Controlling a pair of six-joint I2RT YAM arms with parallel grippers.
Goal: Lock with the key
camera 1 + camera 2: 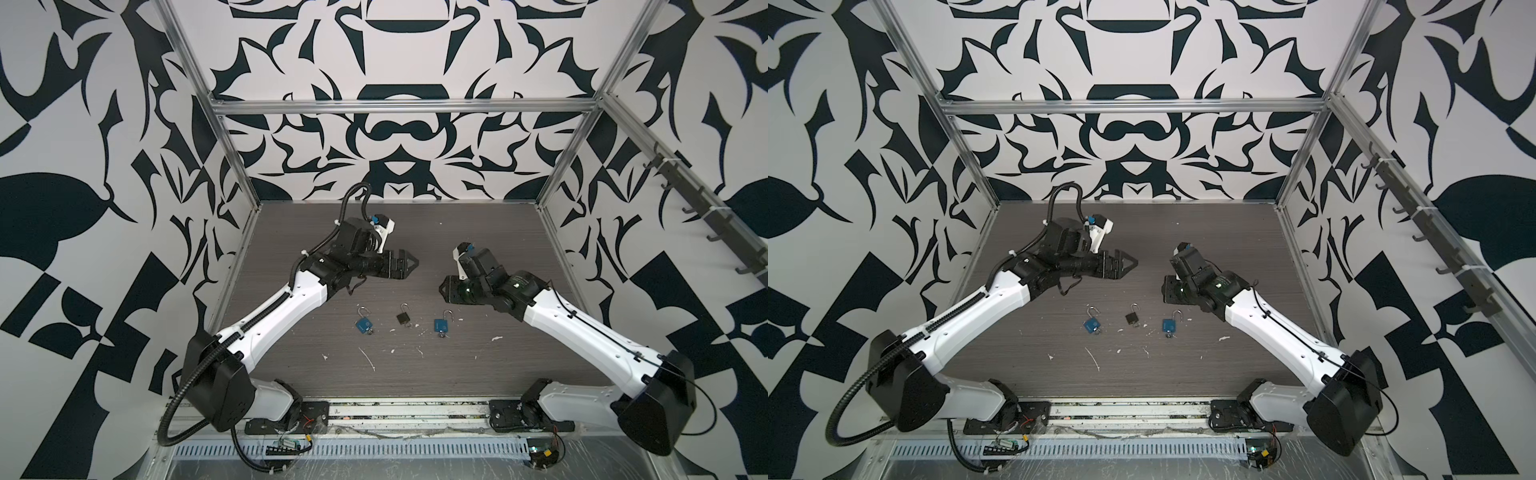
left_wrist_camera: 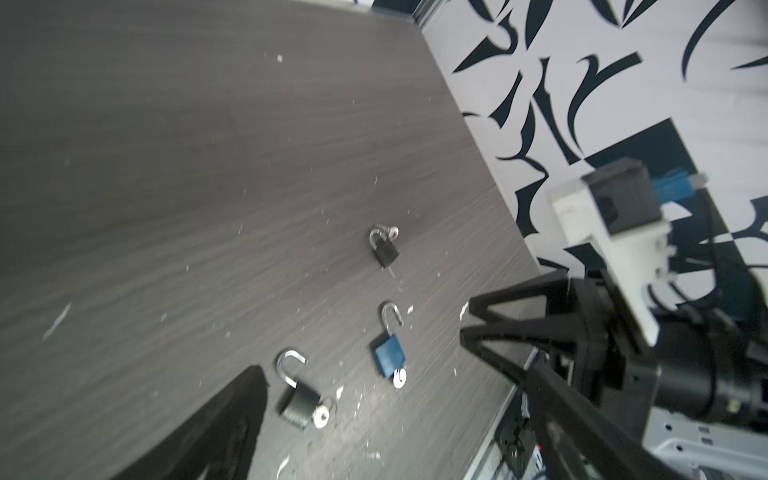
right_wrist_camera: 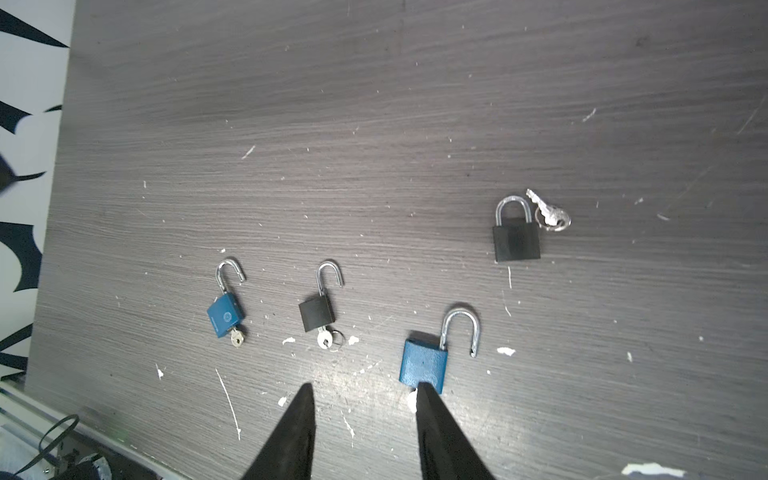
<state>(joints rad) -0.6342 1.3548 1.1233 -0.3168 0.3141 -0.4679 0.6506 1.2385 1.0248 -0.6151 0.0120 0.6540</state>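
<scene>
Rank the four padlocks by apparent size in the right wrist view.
1. Near blue open padlock, silver shackle.
2. Black shut padlock beside a loose silver key.
3. Black open padlock and far blue open padlock: alike.
Camera nearness may inflate the first.

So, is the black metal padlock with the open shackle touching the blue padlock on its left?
Apart: both top views show bare table between the black padlock and left blue padlock.

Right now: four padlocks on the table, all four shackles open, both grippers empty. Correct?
No: only three are open. The black padlock with loose keys beside it has its shackle shut; the right wrist view shows it. Four padlocks on the table, left gripper and right gripper empty: correct.
</scene>
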